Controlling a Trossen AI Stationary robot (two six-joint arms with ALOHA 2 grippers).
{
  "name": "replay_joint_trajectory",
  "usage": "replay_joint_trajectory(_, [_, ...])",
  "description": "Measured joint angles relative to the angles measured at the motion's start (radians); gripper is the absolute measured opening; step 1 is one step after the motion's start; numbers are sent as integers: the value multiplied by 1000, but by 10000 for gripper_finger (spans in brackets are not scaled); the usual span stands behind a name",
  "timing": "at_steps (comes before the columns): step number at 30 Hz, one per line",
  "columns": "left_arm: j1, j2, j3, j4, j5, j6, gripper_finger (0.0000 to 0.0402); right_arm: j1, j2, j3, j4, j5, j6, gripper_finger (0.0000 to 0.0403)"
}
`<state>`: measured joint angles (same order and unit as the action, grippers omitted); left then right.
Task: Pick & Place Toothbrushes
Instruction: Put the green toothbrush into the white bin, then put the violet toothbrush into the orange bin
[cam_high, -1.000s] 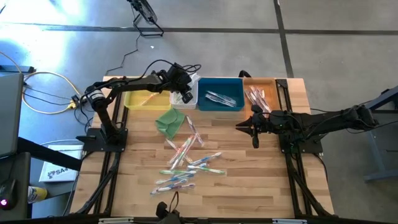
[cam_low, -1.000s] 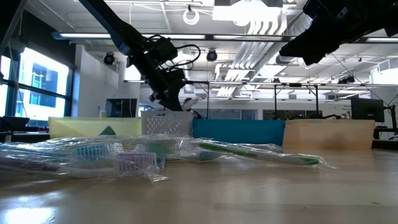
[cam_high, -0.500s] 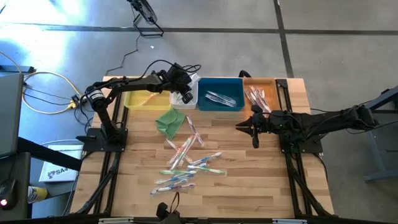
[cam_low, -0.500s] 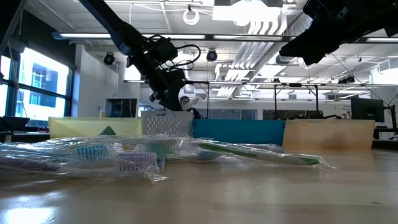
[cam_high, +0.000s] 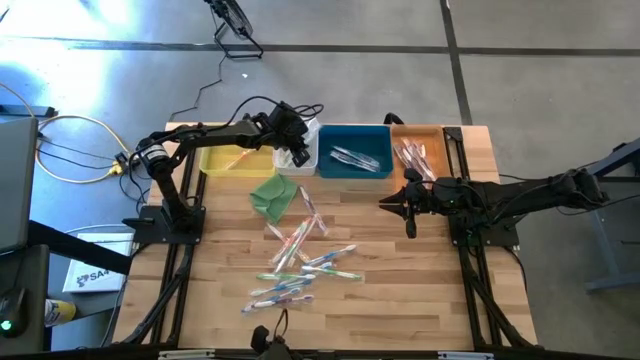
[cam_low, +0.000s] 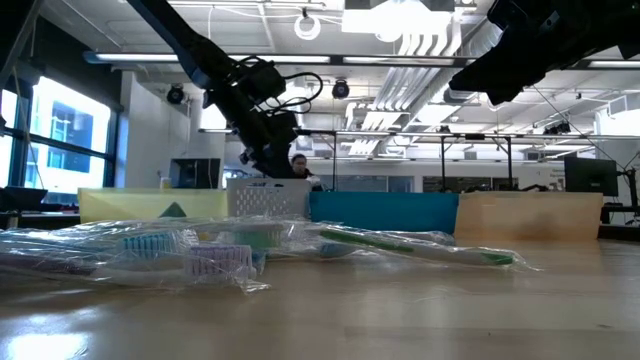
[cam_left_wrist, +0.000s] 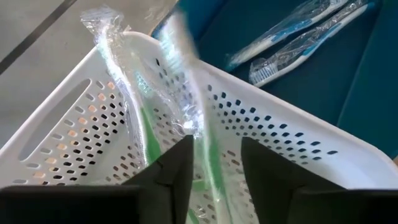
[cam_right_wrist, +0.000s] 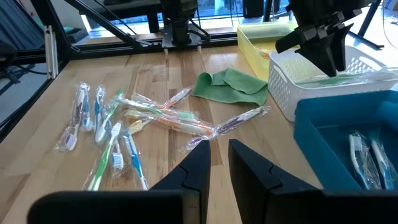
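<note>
Four bins stand in a row along the far edge of the surface (cam_high: 420, 250): a yellow bin (cam_high: 232, 160), a white perforated basket (cam_high: 305, 150), a blue bin (cam_high: 355, 152) and an orange bin (cam_high: 418, 152). The left gripper (cam_high: 297, 155) hangs directly over the white basket. Its wrist view shows the fingers (cam_left_wrist: 171, 171) parted by a narrow gap, with a green-handled toothbrush (cam_left_wrist: 146, 146) in a clear wrapper lying in the basket below and running up against the basket wall. The wrapper passes between the fingers, and I cannot tell whether they press on it at all; it looks more like a release than a grip.

The right gripper (cam_high: 408, 212) waits above the right side of the surface, just in front of the orange bin, its fingers narrowly apart and holding nothing.

As for progress, sorting appears under way but far from finished. The blue bin holds a few blue-white toothbrushes (cam_high: 352, 158), the orange bin several reddish ones (cam_high: 412, 155), and something pale lies in the yellow bin. A loose pile of wrapped toothbrushes (cam_high: 300, 262) remains scattered across the middle of the surface toward its near edge, mixed in colour. A folded green cloth (cam_high: 272, 194) sits just in front of the yellow bin and white basket. By my judgement most of the pile has yet to be moved.
</note>
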<state>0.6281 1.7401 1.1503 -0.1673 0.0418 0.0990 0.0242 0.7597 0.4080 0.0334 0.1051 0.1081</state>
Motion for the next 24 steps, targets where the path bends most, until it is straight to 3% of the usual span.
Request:
replay_joint_trajectory(5, [0, 0, 0, 0, 0, 0, 152, 0, 0, 0, 0, 0, 0, 50])
replay_joint_trajectory(24, [0, 0, 0, 0, 0, 6, 155, 0, 0, 0, 0, 0, -4, 50])
